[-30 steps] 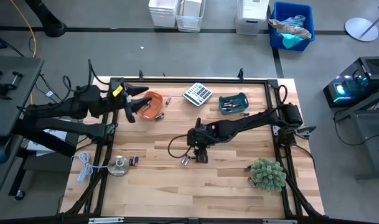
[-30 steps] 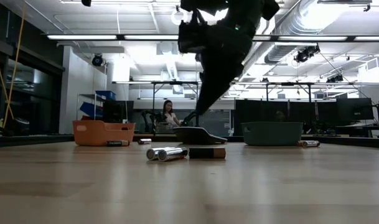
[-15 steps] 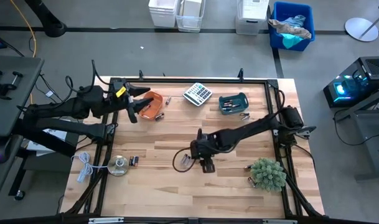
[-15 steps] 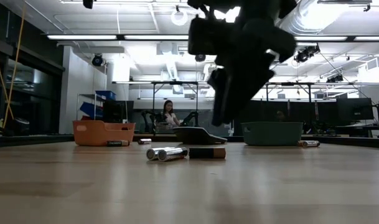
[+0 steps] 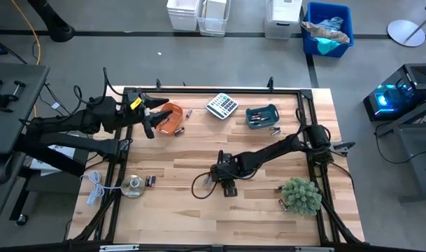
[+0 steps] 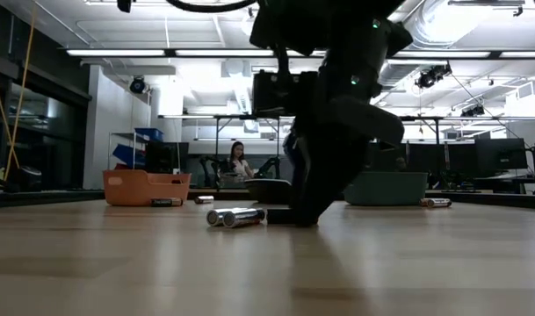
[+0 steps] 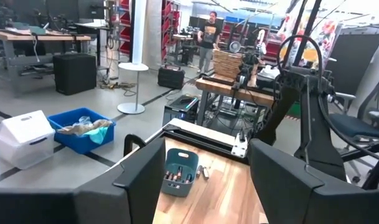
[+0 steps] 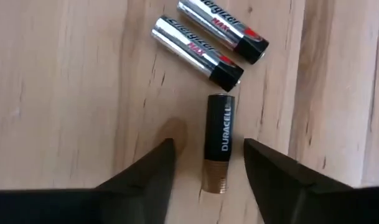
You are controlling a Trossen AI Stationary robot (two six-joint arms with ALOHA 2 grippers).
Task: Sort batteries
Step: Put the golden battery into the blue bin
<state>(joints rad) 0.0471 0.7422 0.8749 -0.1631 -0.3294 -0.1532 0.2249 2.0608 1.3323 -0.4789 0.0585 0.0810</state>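
1. Step in hand, as I judge it: picking one battery. The right pincer (image 8: 203, 163) is down at the surface (image 5: 178, 210), fingers spread either side of the black-and-copper battery (image 8: 218, 143), not yet gripping it.
2. That battery lies flat on the wood; two silver batteries (image 8: 209, 38) lie just beside its black end, apart from it.
3. The left pincer (image 5: 151, 116) hangs released over the orange tray (image 5: 169, 117), waiting.
4. Next move probably calls for closing squarely on the copper-ended battery without nudging the silver pair, then lifting straight up.
5. The teal tray (image 5: 261, 116) is well apart from that battery, across the surface.
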